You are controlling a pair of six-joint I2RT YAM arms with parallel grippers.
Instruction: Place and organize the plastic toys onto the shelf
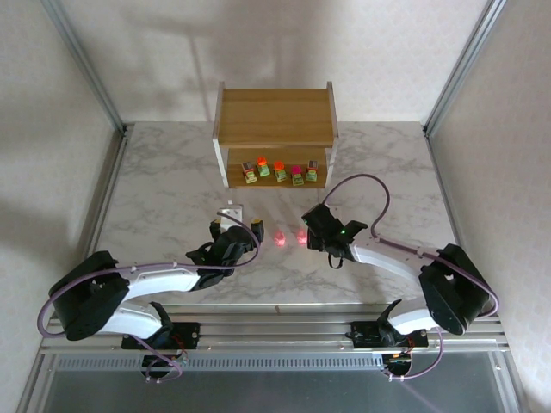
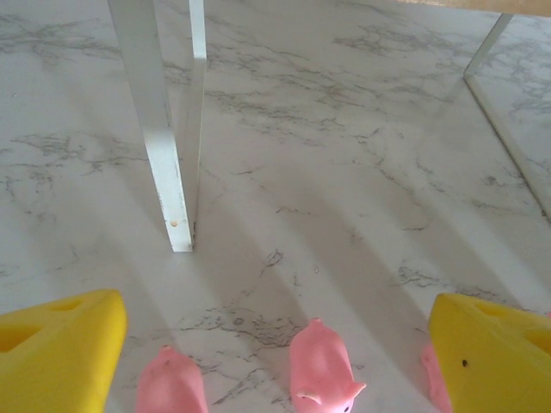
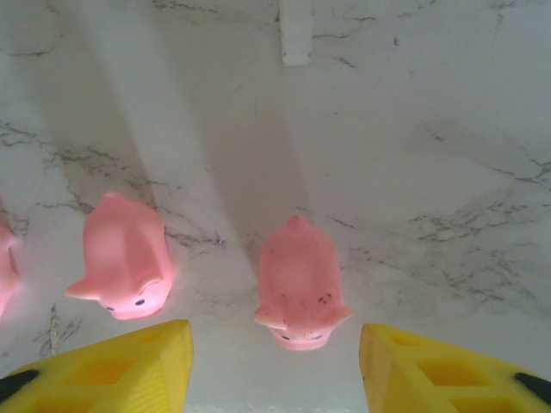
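The wooden shelf [image 1: 274, 129] stands at the back, with several blocky green-based toys [image 1: 281, 170] in a row on its lower tier. Two pink toys [image 1: 280, 237] lie on the marble between the grippers. My left gripper [image 1: 248, 227] is open, and a pink pig [image 2: 320, 370] lies between its yellow fingers [image 2: 56, 353], touching neither. A second pig [image 2: 170, 383] lies near the left finger, and a third [image 2: 435, 379] sits partly hidden by the right finger. My right gripper [image 3: 275, 370] is open just short of a pink pig [image 3: 299, 284], with a gap on each side. Another pig [image 3: 125, 258] lies to its left.
A white shelf leg [image 2: 164, 146] stands just ahead of the left gripper, with another leg [image 3: 295, 34] ahead of the right one. Metal frame posts [image 1: 86, 60] and fabric walls bound the marble tabletop [image 1: 164, 198]. A small white piece is part of the left gripper.
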